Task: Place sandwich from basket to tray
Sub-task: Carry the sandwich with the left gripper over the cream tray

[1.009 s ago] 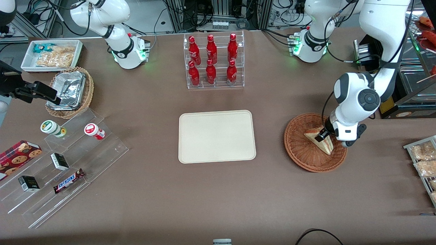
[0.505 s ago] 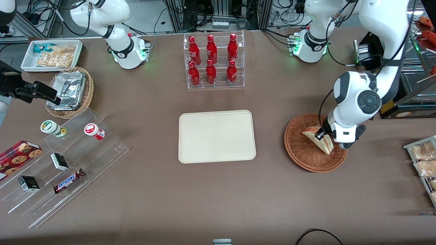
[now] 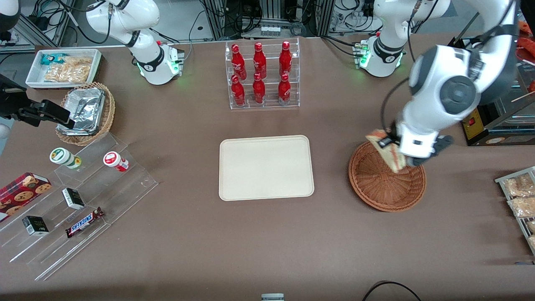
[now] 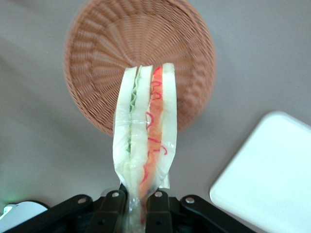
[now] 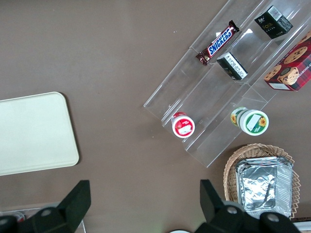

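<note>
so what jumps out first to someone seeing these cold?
The gripper, shut on the sandwich, holds it in the air above the round wicker basket, which has nothing in it. The bare cream tray lies mid-table, toward the parked arm's end from the basket, and farther from the camera stands a clear rack of six red bottles.

The basket (image 3: 386,184) is woven wicker, reddish-brown, with a rough ribbed surface. The sandwich (image 4: 145,141) sits in a clear glossy plastic wrap; its bread looks soft and matt. The pincer (image 4: 137,205), above the basket and closed on the sandwich, has fingers (image 4: 114,206) of matt black plastic. The tray (image 3: 266,167) looks like smooth cream plastic with a dull finish. The bench (image 3: 250,246) has a matt brown cover. The arm's shell (image 3: 434,100) is glossy white plastic. The red bottles (image 3: 259,73) shine, and their rack (image 3: 292,100) is clear acrylic. The foil container (image 3: 83,109) is crinkled shiny metal.
</note>
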